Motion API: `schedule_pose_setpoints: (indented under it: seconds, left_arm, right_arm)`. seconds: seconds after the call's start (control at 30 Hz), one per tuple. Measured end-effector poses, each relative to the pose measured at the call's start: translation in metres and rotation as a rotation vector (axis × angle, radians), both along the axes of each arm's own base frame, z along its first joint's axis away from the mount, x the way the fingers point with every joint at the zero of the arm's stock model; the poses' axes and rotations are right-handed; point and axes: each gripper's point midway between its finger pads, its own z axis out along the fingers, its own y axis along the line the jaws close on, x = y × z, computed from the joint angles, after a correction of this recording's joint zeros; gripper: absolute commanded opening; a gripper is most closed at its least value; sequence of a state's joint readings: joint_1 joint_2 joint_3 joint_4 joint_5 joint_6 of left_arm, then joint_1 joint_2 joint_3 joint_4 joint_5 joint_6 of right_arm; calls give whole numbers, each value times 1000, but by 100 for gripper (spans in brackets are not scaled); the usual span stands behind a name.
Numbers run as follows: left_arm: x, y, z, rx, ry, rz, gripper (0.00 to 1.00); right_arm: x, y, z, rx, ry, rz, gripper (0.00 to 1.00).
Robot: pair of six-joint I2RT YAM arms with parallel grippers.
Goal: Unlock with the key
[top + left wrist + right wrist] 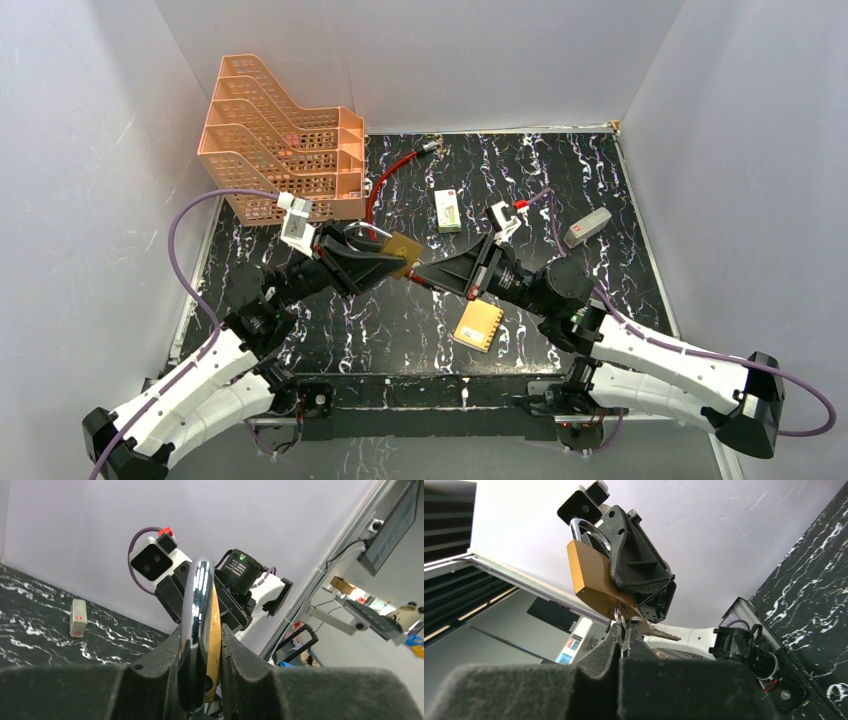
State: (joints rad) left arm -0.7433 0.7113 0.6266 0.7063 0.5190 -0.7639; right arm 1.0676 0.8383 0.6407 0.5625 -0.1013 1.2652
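Note:
The brass padlock (pixel 404 250) with its steel shackle (pixel 197 592) is held above the table, my left gripper (pixel 385 262) shut on its flat sides. In the left wrist view the brass body (pixel 214 625) stands edge-on between the fingers (pixel 250 670). My right gripper (pixel 625 628) is shut right under the padlock (pixel 591 577), pinching the key at its ring (pixel 620 614). The pinched part is only partly hidden between the fingers. A toothed key blade (pixel 660 633) on the same ring sticks out to the right. Both grippers meet over the table's middle, with the right gripper (pixel 425 278) touching the padlock's lower end.
An orange file rack (pixel 285 140) stands at the back left, with a red cable loop (pixel 383 180) beside it. A small white box (pixel 448 210) and a grey device (pixel 587 228) lie at the back. A gold square piece (pixel 479 325) lies under the right arm.

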Motion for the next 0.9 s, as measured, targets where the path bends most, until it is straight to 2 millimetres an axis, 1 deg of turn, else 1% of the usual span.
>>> schedule_pose_setpoints:
  seconds: [0.17, 0.2, 0.27, 0.3, 0.37, 0.43, 0.47, 0.5, 0.53, 0.63, 0.73, 0.83, 0.9]
  left_arm:
    - [-7, 1, 6, -6, -98, -8, 0]
    - [-8, 1, 7, -7, -109, -9, 0]
    - [-8, 1, 7, -7, -117, -9, 0]
    - [-7, 1, 6, -6, -114, -4, 0]
    - [-6, -1, 2, 7, -97, 0, 0]
    - [-4, -3, -4, 19, -65, 8, 0]
    - [-2, -3, -8, 25, -46, 17, 0]
    - [0, -2, -12, 32, -28, 27, 0]
    - [1, -1, -17, 40, -11, 38, 0]
    - [5, 3, -31, 66, 42, 69, 0]
    - [4, 6, -36, 74, 80, 75, 0]
    - [1, 6, -36, 68, 110, 58, 0]
    - [0, 6, -37, 66, 131, 45, 0]
  right_arm:
    - [-6, 1, 6, 28, 1, 40, 0]
    - [-8, 1, 7, 31, 0, 47, 4]
    - [-9, 1, 6, 19, -19, 51, 33]
    - [-9, 1, 6, 5, -29, 49, 44]
    - [-10, 2, 7, -64, -72, 40, 59]
    - [-11, 1, 10, -138, -128, 32, 72]
    - [-11, -2, 10, -162, -149, 24, 85]
    - [-12, -6, 10, -185, -173, 12, 94]
    - [-12, -11, 9, -204, -194, -2, 98]
    - [-15, -29, 5, -254, -255, -45, 98]
    - [-12, -38, 4, -300, -289, -84, 98]
    - [-8, -40, 11, -324, -333, -105, 98]
    - [-5, -34, 16, -348, -364, -105, 98]
